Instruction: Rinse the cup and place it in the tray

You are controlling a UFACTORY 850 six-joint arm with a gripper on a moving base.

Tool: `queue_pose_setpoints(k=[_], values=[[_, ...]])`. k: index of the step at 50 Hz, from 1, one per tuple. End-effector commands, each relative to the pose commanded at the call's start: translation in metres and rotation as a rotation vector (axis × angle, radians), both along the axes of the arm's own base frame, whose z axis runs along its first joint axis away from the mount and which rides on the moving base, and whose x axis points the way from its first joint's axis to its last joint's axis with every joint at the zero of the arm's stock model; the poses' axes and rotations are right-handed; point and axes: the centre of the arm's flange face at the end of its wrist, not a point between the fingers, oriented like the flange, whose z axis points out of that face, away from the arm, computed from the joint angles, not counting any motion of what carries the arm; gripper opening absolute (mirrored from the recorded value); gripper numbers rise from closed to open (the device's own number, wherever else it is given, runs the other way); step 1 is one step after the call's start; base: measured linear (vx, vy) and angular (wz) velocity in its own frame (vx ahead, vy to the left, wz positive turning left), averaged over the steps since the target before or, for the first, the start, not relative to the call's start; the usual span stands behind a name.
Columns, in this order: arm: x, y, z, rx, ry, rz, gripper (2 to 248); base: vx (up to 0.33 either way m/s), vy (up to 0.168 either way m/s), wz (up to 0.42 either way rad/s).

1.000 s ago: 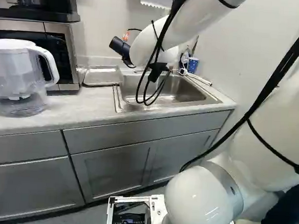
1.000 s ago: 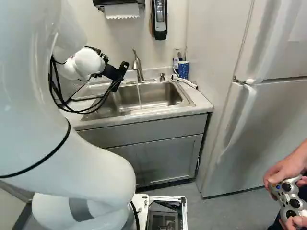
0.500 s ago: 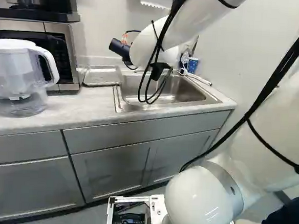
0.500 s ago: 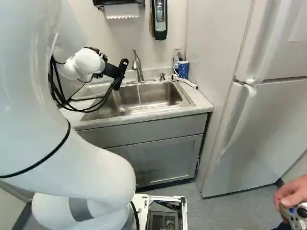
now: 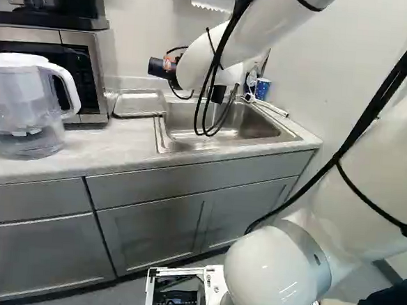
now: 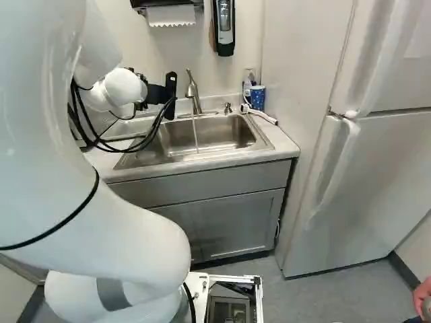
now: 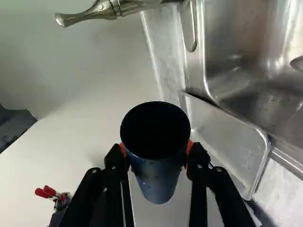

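Cup point(image 7: 158, 182) hangs gripped in the pincer point(image 5: 169, 64), its fingers parted by the cup's width, above the surface point(image 5: 99, 145); the tray point(image 5: 138, 104) lies near the back edge, beside the sink point(image 5: 161, 141).

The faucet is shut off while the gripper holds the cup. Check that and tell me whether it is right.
Not quite: the faucet is running, as the right base view shows, with a thin stream of water falling into the sink. The gripper does hold the cup.
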Motion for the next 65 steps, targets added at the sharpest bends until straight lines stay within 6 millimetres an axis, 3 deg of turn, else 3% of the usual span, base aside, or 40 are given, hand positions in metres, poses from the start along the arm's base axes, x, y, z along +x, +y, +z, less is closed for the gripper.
queue_pose_setpoints(k=[65], values=[[0.0000,0.0000,0.0000,-0.603,-0.272,0.171,126,0.000,0.000,0.000]])
